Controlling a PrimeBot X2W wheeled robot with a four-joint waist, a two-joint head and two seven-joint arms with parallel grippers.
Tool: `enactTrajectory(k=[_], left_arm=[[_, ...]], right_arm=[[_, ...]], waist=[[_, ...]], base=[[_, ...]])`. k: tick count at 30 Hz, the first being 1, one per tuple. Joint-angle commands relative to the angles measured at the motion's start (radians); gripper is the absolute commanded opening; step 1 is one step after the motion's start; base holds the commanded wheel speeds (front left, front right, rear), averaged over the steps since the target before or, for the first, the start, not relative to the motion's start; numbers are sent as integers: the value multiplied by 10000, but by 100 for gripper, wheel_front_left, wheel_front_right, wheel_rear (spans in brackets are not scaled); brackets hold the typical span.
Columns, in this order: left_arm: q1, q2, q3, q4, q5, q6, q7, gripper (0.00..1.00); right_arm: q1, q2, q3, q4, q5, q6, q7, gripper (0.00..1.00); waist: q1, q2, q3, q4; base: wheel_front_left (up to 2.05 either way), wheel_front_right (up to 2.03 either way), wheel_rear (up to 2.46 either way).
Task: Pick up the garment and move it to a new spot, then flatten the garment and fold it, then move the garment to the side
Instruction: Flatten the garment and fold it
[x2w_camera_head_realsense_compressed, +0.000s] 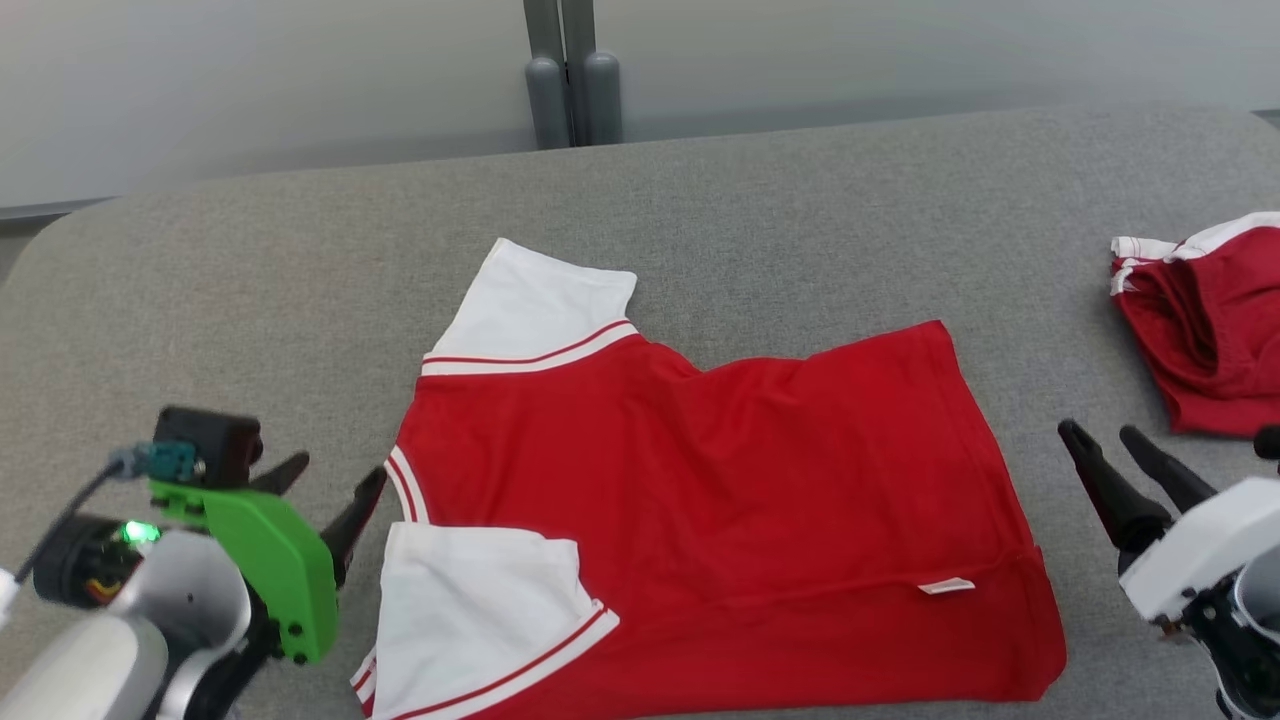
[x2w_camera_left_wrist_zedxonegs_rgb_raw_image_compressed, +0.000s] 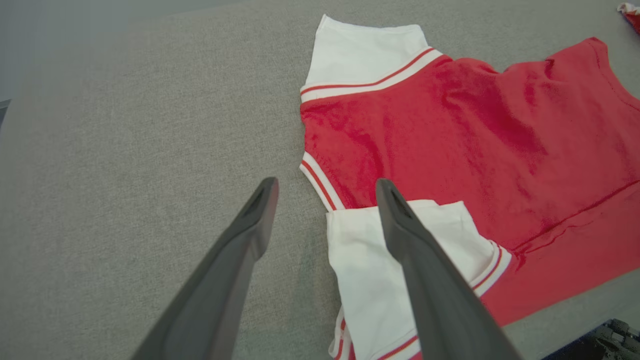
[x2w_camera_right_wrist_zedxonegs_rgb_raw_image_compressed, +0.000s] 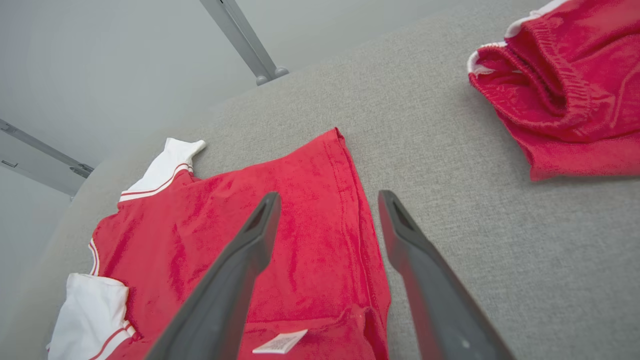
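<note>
The garment (x2w_camera_head_realsense_compressed: 720, 500) is a red T-shirt with white sleeves and red-striped trim, lying flat on the grey table, collar end toward my left, hem toward my right. The near sleeve (x2w_camera_head_realsense_compressed: 470, 610) is folded in over the body. A white label (x2w_camera_head_realsense_compressed: 945, 586) shows near the hem. My left gripper (x2w_camera_head_realsense_compressed: 330, 490) is open just left of the collar, with nothing in it. In the left wrist view the same gripper (x2w_camera_left_wrist_zedxonegs_rgb_raw_image_compressed: 325, 192) hovers over the collar edge of the garment (x2w_camera_left_wrist_zedxonegs_rgb_raw_image_compressed: 450, 140). My right gripper (x2w_camera_head_realsense_compressed: 1105, 445) is open beside the hem, empty; the right wrist view has that gripper (x2w_camera_right_wrist_zedxonegs_rgb_raw_image_compressed: 327, 205) above the garment (x2w_camera_right_wrist_zedxonegs_rgb_raw_image_compressed: 280, 235).
A second red piece of clothing (x2w_camera_head_realsense_compressed: 1210, 320) with white trim lies crumpled at the table's right edge, also in the right wrist view as red clothing (x2w_camera_right_wrist_zedxonegs_rgb_raw_image_compressed: 570, 90). The grey table (x2w_camera_head_realsense_compressed: 300, 300) has bare surface at left and far side. A grey post (x2w_camera_head_realsense_compressed: 572, 70) stands behind it.
</note>
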Motion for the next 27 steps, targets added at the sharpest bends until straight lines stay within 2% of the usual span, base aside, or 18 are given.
enactTrajectory(k=[1, 6, 13, 19, 27], left_arm=[[-658, -180, 90, 178, -98, -175, 5, 100], [-2641, -551, -36, 1481, -192, -966, 296, 100], [-5474, -1110, -633, 3655, -69, -1970, 1283, 100], [-7231, -1430, -1135, 5072, -49, -2401, 1901, 100], [-8601, -1570, -1675, 6540, -390, -2572, 2348, 100]], right_arm=[[-537, 96, 13, 303, -232, 5, -29, 100], [-2422, 239, 436, 1570, -554, 5, 126, 100], [-4697, 253, 1175, 3379, -664, 5, 179, 100], [-6081, 154, 1980, 4613, -536, 5, 465, 100], [-7161, 281, 3182, 5468, -201, 5, 343, 100]], waist=[[0, 0, 446, -146], [0, 0, 1327, -323], [0, 0, 2427, -544], [0, 0, 3131, -859], [0, 0, 3796, -1345]], base=[[0, 0, 0], [0, 0, 0], [0, 0, 0], [0, 0, 0], [0, 0, 0]])
